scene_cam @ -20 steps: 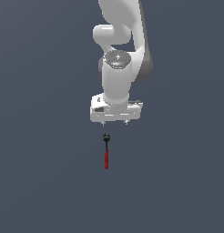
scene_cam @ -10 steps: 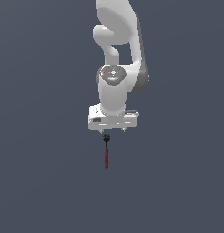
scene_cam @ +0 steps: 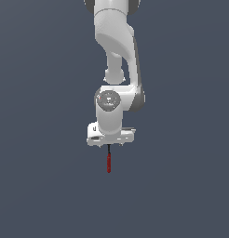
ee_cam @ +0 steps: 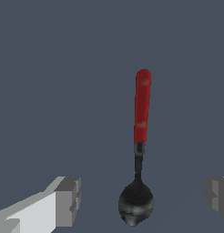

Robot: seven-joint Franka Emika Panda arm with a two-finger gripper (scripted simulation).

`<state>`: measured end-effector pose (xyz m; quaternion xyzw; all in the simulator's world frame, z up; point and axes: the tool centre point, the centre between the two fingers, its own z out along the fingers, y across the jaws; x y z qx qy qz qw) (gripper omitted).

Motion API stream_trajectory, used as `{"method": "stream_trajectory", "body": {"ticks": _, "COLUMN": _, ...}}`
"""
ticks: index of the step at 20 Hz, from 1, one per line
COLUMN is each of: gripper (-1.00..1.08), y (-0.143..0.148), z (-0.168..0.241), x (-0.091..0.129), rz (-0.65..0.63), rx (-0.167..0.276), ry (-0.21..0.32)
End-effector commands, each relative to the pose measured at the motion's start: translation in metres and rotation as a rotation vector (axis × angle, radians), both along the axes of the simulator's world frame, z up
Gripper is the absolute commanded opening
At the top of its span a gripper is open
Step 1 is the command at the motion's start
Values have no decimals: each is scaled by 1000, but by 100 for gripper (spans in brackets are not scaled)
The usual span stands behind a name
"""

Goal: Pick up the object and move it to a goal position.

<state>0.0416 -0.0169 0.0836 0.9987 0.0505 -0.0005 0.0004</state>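
The object is a thin tool with a red handle [ee_cam: 142, 107], a black shaft and a small round black head [ee_cam: 136, 205]. It lies flat on the grey floor. In the exterior view its red handle [scene_cam: 108, 163] sticks out just below the hand, and the head end is hidden under it. My gripper [scene_cam: 108, 145] is low over the tool's black end. In the wrist view the gripper [ee_cam: 143, 199] is open, with one finger [ee_cam: 66, 200] on each side of the head, well apart from it. Nothing is held.
A plain dark grey floor [scene_cam: 181, 186] fills both views. The white arm [scene_cam: 115, 46] rises above the hand. No other objects show.
The arm has come down and the hand has moved over the tool's black end, which it now covers in the exterior view. The tool has not moved.
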Motion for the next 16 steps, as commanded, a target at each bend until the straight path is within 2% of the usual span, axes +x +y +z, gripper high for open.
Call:
{"method": "stream_trajectory", "body": {"ticks": 1, "gripper": 100, "y": -3, "z": -11, "x": 4, "rz": 3, "rx": 1, "ry": -1}}
{"method": "stream_trajectory", "body": {"ticks": 16, "gripper": 100, "y": -7, "z": -40, "x": 6, "rz": 4, "rx": 1, "ry": 0}}
